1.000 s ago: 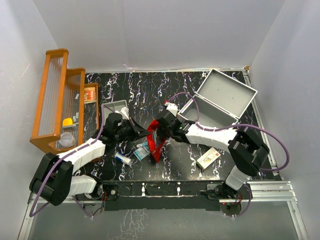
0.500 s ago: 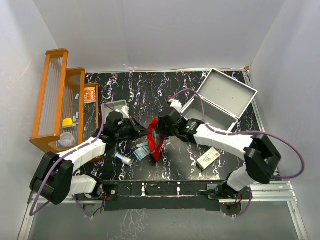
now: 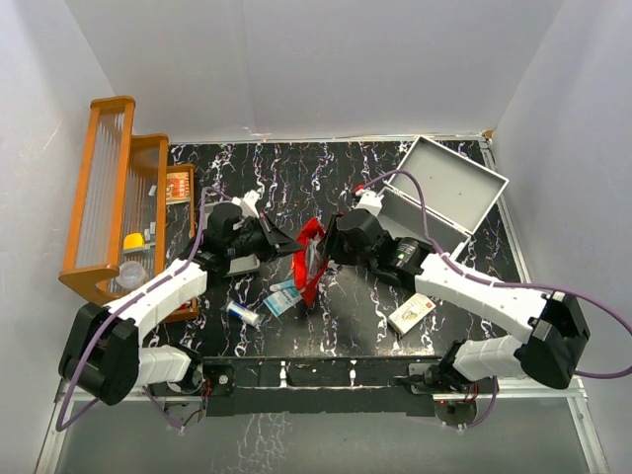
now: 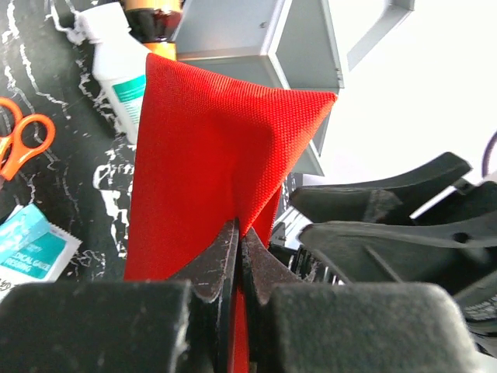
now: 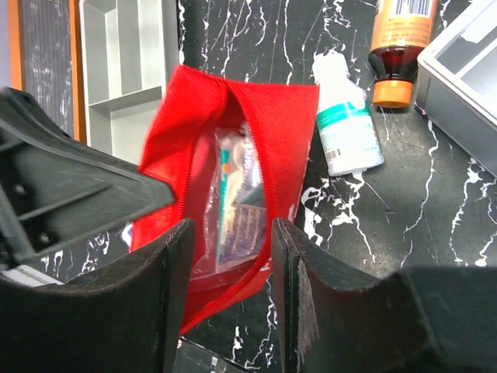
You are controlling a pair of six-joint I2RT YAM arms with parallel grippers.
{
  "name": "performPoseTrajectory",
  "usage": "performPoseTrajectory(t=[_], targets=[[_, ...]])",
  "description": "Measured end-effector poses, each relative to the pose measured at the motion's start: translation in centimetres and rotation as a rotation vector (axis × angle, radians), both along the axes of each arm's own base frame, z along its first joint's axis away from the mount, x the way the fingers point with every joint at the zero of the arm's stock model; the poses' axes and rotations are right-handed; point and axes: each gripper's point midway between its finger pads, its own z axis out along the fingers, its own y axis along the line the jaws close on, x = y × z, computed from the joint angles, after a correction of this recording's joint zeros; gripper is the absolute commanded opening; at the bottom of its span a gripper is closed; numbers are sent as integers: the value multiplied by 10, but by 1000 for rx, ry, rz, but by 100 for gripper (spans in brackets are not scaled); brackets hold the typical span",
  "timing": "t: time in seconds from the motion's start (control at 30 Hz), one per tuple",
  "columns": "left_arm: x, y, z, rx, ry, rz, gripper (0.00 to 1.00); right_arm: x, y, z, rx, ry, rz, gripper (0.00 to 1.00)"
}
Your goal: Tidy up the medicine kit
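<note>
The medicine kit [image 3: 441,197], a light-grey metal case, stands open at the back right; its corner shows in the right wrist view [image 5: 466,70]. My left gripper [image 3: 280,241] is shut on the edge of the red pouch [image 3: 309,259] and holds it up off the table; the left wrist view shows the fabric [image 4: 210,148] pinched between my jaws [image 4: 241,233]. My right gripper [image 5: 229,241] is open and empty, just right of the pouch [image 5: 194,116], facing its open mouth. Clear-wrapped packets [image 5: 237,202] sit inside the pouch.
A white bottle [image 5: 342,116] and an amber bottle [image 5: 396,47] lie beside the case. A small grey tray [image 5: 128,70] lies behind the left gripper. Sachets [image 3: 284,296], a small tube [image 3: 243,314], a white box [image 3: 412,312], orange scissors [image 4: 19,144]. Wooden rack [image 3: 118,207] at the left.
The left gripper has lifted the red pouch up and toward the back. The right gripper has risen and opened, and its elbow has swung right.
</note>
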Motion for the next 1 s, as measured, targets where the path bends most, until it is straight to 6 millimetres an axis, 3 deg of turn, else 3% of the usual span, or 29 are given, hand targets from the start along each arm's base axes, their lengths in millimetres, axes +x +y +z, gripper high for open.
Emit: performPoseTrajectory(t=[0.1, 0.33, 0.43, 0.5, 0.67, 0.9, 1.0], targets=[[4, 0, 17, -1, -20, -3, 0, -3, -5, 2, 1, 5, -11, 42], [20, 23, 60, 62, -102, 76, 0, -9, -18, 35, 95, -74, -37, 46], [30, 39, 73, 134, -144, 133, 0, -12, -16, 31, 106, -67, -22, 37], [34, 52, 79, 191, -169, 164, 0, -14, -12, 19, 89, -42, 5, 35], [37, 77, 97, 291, -221, 223, 0, -19, -5, -31, 2, 52, 52, 44], [43, 106, 149, 380, -317, 337, 0, -29, 21, -106, -127, 222, 161, 47], [41, 116, 171, 380, -356, 389, 0, -34, 36, -121, -143, 261, 195, 47]])
